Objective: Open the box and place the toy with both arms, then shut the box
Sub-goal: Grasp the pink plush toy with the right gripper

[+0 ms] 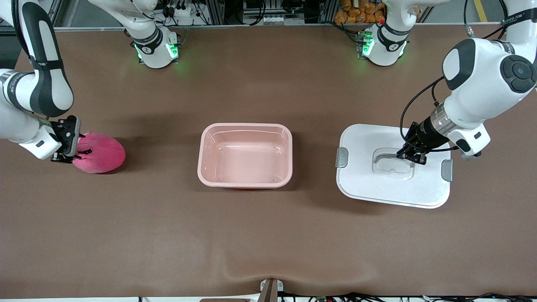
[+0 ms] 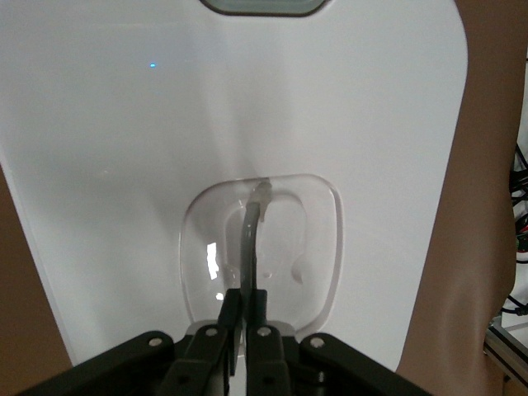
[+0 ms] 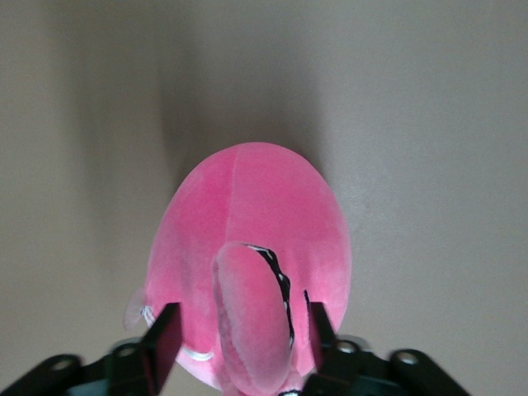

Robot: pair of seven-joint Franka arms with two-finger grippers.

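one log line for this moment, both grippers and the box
box: open, nothing inside | lid: held above table toward left arm's end | left gripper: shut on lid handle | right gripper: around toy, not yet lifted

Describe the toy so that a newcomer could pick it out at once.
On the brown table, the open pink box sits mid-table. Toward the right arm's end lies the toy, with the right gripper around it: the only soft, hot-pink thing.

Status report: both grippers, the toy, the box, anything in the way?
Left gripper shut on lid handle. Right gripper jaws straddle toy on the table. Box open, nothing in the way.
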